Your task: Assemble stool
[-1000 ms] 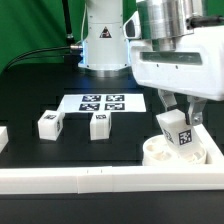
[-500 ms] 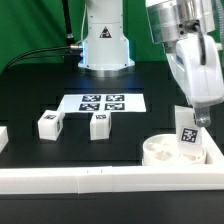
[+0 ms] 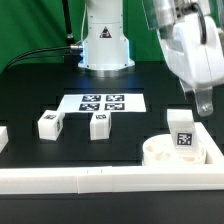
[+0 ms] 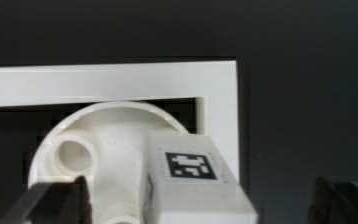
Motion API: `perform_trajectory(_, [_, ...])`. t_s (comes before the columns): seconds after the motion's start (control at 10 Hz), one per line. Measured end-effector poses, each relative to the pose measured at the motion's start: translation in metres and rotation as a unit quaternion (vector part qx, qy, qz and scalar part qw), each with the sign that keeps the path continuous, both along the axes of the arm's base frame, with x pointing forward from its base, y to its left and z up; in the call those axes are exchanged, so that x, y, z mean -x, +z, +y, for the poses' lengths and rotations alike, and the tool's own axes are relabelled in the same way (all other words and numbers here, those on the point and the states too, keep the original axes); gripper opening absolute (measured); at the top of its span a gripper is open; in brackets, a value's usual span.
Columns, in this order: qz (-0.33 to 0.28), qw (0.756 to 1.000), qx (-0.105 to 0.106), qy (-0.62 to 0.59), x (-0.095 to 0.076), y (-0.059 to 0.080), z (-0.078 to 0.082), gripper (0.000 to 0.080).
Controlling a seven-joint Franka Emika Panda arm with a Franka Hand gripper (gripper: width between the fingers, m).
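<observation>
The round white seat disc (image 3: 158, 153) lies in the corner of the white rails at the exterior view's right. One tagged white leg (image 3: 181, 133) stands upright on it. My gripper (image 3: 203, 103) hangs open just above and to the right of that leg, holding nothing. In the wrist view the leg (image 4: 194, 175) rises from the seat (image 4: 96, 135) between my dark fingertips (image 4: 43, 203), with a gap on each side. Two more tagged legs (image 3: 48, 124) (image 3: 98, 125) lie on the black table at the exterior view's left.
The marker board (image 3: 103, 102) lies behind the two loose legs. White border rails (image 3: 80, 180) run along the front and round the seat, and show in the wrist view (image 4: 123, 80). The robot base (image 3: 103, 40) stands at the back.
My gripper has let go of the leg and risen up and toward the exterior view's right. The leg stays standing on the seat.
</observation>
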State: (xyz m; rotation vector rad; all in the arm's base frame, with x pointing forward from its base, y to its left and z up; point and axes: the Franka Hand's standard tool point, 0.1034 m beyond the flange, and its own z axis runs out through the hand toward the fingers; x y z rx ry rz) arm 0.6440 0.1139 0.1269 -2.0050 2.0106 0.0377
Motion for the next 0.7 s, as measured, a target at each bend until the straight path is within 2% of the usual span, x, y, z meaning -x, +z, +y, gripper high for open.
perform_trajectory(0.3, [-0.005,0.999,0.008,0.035,0.0013,-0.0042,-0.0001,0.0647])
perform_trajectory(0.4, [-0.011,0.995,0.020,0.101,0.0034,-0.0070,0.0008,0.0649])
perform_trajectory(0.5, [-0.003,0.982,0.028,0.189,0.0058,-0.0117,0.0035,0.0649])
perform_trajectory(0.7, [-0.035,0.941,0.048,0.334,0.0029,-0.0049,-0.0001,0.0649])
